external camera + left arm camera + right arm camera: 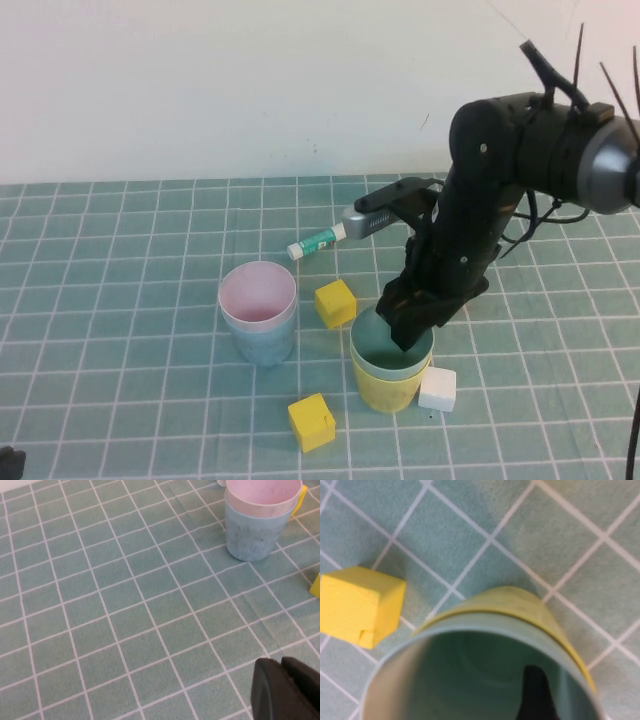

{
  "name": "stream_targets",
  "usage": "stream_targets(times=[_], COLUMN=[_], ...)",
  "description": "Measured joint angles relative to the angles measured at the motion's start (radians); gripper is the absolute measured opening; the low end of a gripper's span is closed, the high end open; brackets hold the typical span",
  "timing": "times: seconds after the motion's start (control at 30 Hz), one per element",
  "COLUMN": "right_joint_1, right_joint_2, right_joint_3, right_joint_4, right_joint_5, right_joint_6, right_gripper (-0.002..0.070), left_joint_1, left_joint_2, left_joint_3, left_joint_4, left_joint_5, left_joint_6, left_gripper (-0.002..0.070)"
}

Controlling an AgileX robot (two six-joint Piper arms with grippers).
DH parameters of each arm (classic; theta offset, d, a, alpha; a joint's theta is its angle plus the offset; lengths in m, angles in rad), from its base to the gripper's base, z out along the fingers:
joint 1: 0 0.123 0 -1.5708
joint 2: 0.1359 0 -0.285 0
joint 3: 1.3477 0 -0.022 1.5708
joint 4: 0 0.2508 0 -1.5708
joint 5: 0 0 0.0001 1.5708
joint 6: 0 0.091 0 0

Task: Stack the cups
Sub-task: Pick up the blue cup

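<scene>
High view: the right gripper dips into the pale green cup nested in the yellow cup at five o'clock, jaws spread. The pink cup sits inside the light blue cup at centre.

Left wrist view: the left gripper, pressed together, hangs over the mat.

Right wrist view: a yellow cube lies beside the stack.

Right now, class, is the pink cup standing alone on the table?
No: the pink cup sits nested inside the light blue cup.

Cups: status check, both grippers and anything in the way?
Right gripper open, at green cup nested in yellow cup. Left gripper shut, parked. Pink cup sits in blue cup. White cube against yellow cup.
</scene>
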Motion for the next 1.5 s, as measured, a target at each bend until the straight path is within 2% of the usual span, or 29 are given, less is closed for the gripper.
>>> stream_targets(times=[0.1,0.37,0.6,0.77,0.97,1.17,1.4,1.5], right_joint_1=[0.000,0.000,0.000,0.000,0.000,0.000,0.000,0.000], right_joint_2=[0.012,0.026,-0.014,-0.106,-0.228,-0.387,-0.502,-0.542], right_joint_3=[0.000,0.000,0.000,0.000,0.000,0.002,0.008,0.043], right_joint_4=[0.004,0.006,0.006,0.006,0.004,0.004,0.006,0.006], right_joint_5=[0.000,0.008,0.012,0.029,0.050,0.056,0.100,0.102], right_joint_6=[0.000,0.001,-0.020,-0.041,-0.073,-0.100,-0.132,-0.146], right_gripper=[0.0436,0.0357,0.0352,0.0350,0.0348,0.0346,0.0346,0.0346], left_joint_1=[0.000,0.000,0.000,0.000,0.000,0.000,0.000,0.000], left_joint_2=[0.000,0.000,0.014,0.100,0.310,0.608,0.929,1.028], left_joint_3=[0.000,0.000,-0.049,-0.138,-0.256,-0.438,-0.709,-0.796], left_joint_4=[0.000,0.000,-0.029,-0.011,-0.022,-0.046,-0.061,-0.080], left_joint_5=[0.000,0.000,0.050,0.099,0.171,0.210,0.262,0.263], left_joint_6=[0.000,0.000,-0.025,-0.035,0.001,0.062,0.075,0.075], left_gripper=[-0.0003,-0.0003,-0.0003,-0.0003,0.0004,0.0113,0.0328,0.0365])
